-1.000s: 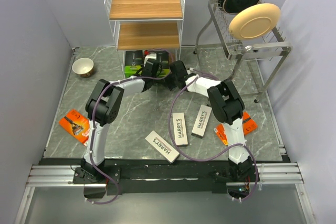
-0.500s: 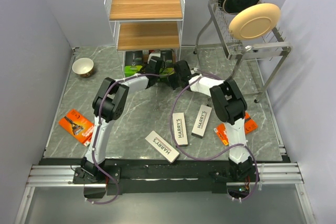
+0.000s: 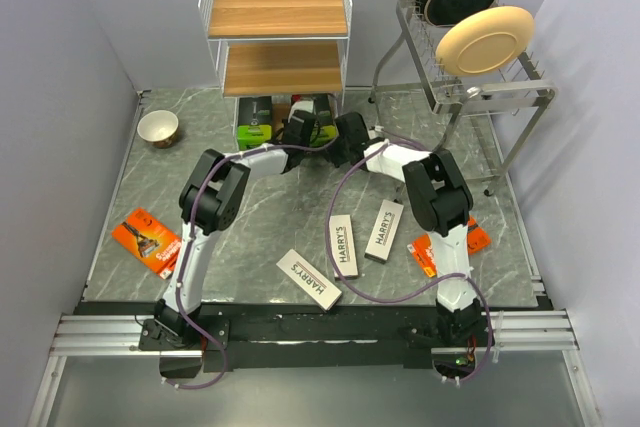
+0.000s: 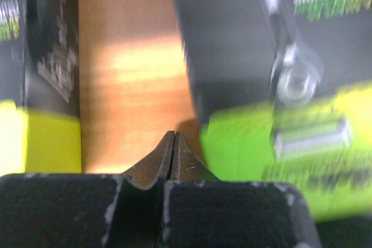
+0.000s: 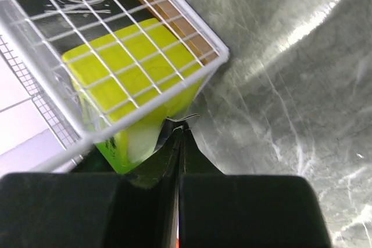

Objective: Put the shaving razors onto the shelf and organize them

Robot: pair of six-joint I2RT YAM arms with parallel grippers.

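White HARRY'S boxes (image 3: 343, 245) lying on the table (image 3: 260, 217) nearest the bases, orange pack (image 3: 472, 238) partly hidden behind the right arm (image 3: 440, 197), left gripper (image 4: 174, 143) pressed together on nothing, blurred black-and-green boxes (image 4: 256, 56) at 10 and 2 o'clock on the shelf (image 3: 275, 9) bottom tier, right gripper (image 5: 182, 125) likewise pressed together, lime box end (image 5: 133, 74) at 11 o'clock behind wire.

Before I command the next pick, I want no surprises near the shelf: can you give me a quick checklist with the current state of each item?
1. Left gripper empty: ok, jaws shut on nothing.
2. Right gripper empty: ok, shut on nothing.
3. Black-and-lime boxes on the bottom tier: ok, two, gap between them.
4. The lime-ended box by the right gripper fully inside the shelf frame: cannot tell.
5. HARRY'S boxes shelved: not ok, three lie on the table.
6. Orange packs shelved: not ok, both on the table.
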